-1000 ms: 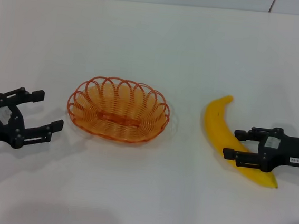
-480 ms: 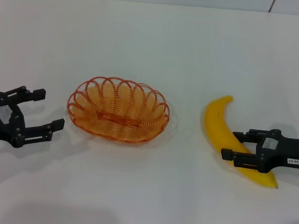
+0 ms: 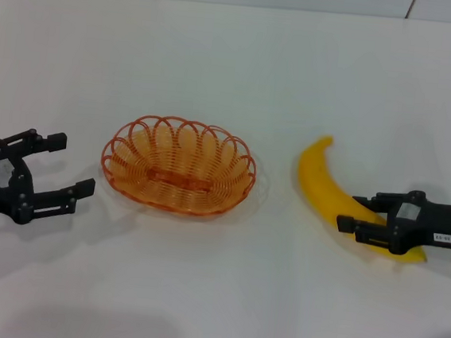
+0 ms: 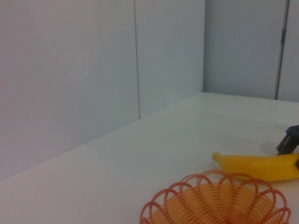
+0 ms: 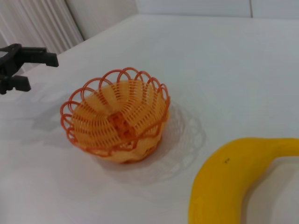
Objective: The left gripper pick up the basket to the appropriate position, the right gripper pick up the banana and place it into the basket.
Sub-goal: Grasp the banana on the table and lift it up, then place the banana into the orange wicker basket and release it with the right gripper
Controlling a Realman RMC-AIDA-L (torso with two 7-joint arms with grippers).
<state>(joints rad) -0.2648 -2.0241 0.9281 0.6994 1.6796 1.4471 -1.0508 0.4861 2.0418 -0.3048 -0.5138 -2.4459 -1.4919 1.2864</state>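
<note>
The orange wire basket (image 3: pixel 178 164) sits on the white table (image 3: pixel 235 66), left of centre. My left gripper (image 3: pixel 74 162) is open just left of the basket and does not touch it. My right gripper (image 3: pixel 351 213) is shut on the lower half of the yellow banana (image 3: pixel 320 182), right of the basket. The left wrist view shows the basket (image 4: pixel 219 200), the banana (image 4: pixel 261 165) and the right gripper (image 4: pixel 289 140) behind it. The right wrist view shows the banana (image 5: pixel 233 182) close up, the basket (image 5: pixel 117 116) and the left gripper (image 5: pixel 42 73) beyond.
A grey panelled wall (image 4: pixel 93 70) rises behind the table's far edge. Nothing else stands on the table.
The right gripper has closed on the banana and shifted it; its free tip has swung left and up toward the basket. The left gripper has hardly moved.
</note>
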